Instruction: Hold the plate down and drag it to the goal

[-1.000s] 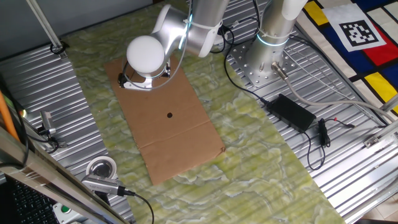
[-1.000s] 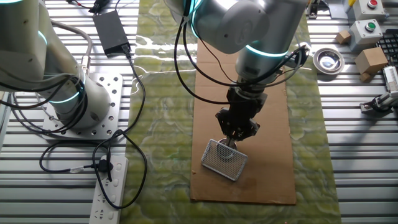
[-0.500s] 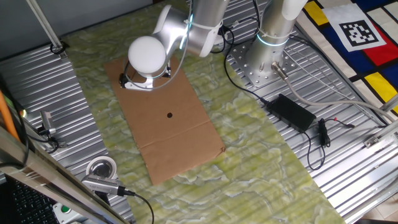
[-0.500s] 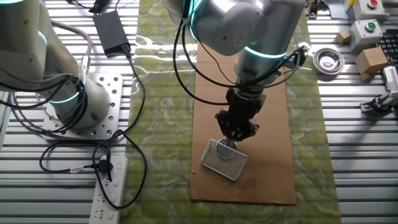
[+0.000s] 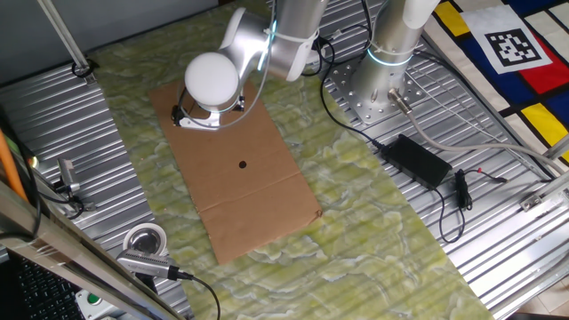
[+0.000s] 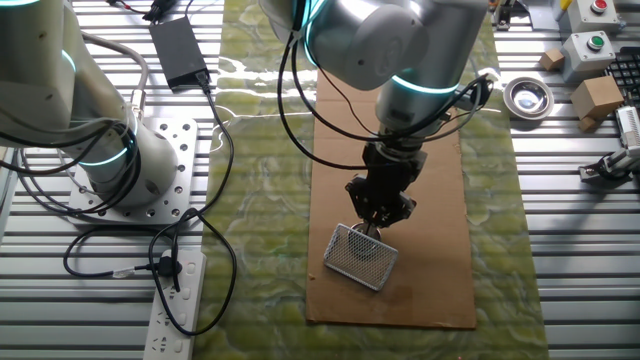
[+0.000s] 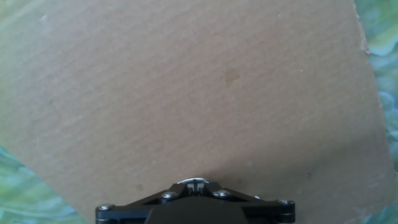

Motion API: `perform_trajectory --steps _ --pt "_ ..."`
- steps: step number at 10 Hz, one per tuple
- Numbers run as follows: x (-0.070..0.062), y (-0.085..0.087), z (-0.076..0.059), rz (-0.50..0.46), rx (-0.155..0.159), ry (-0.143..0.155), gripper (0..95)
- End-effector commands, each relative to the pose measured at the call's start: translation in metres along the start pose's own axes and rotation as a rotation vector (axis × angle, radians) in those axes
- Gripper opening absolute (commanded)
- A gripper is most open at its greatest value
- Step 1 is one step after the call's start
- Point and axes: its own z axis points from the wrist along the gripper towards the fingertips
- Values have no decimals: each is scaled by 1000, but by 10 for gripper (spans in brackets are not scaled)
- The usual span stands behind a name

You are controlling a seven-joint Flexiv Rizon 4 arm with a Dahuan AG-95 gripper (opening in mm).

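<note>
The other fixed view, read from its left: a second arm's base (image 6: 110,150) stands on the slatted metal table (image 6: 560,260), with a white power strip (image 6: 180,300) below it and a black power brick (image 6: 178,50) above. Next comes the green marbled cloth (image 6: 260,200), and on it a long sheet of cardboard (image 6: 420,290).

The plate (image 6: 362,255) here is a small rectangular wire-mesh piece. It lies flat on the cardboard, turned at a slant, towards the sheet's near end. The gripper (image 6: 374,228) comes down at a tilt over the plate's far edge, with its tip meeting the mesh there. The rest of the plate spreads out in front of the fingers, towards the camera. The fingers taper to one narrow point, but we cannot tell whether the jaws are fully closed or pinch anything. Further right, off the cloth, sit a tape roll (image 6: 528,97) and a small brown box (image 6: 598,97).

In one fixed view, again from the left, we see the tape roll (image 5: 145,239) and then the cardboard (image 5: 258,191). The plate (image 5: 191,121) is out of sight at the sheet's far left corner under the arm's round white cap (image 5: 212,79), which hides the gripper. A tiny black dot (image 5: 243,164) marks the middle of the sheet, well apart from the plate.

The hand view shows only bare cardboard (image 7: 186,93) ahead and does not settle how the jaws stand.
</note>
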Motion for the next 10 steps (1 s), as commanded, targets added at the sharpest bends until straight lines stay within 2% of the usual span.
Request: perform_trajectory --steps 1,10 --pt "1 0 0 -2 5 -3 0" --pt "2 1 4 -11 15 -5 0"
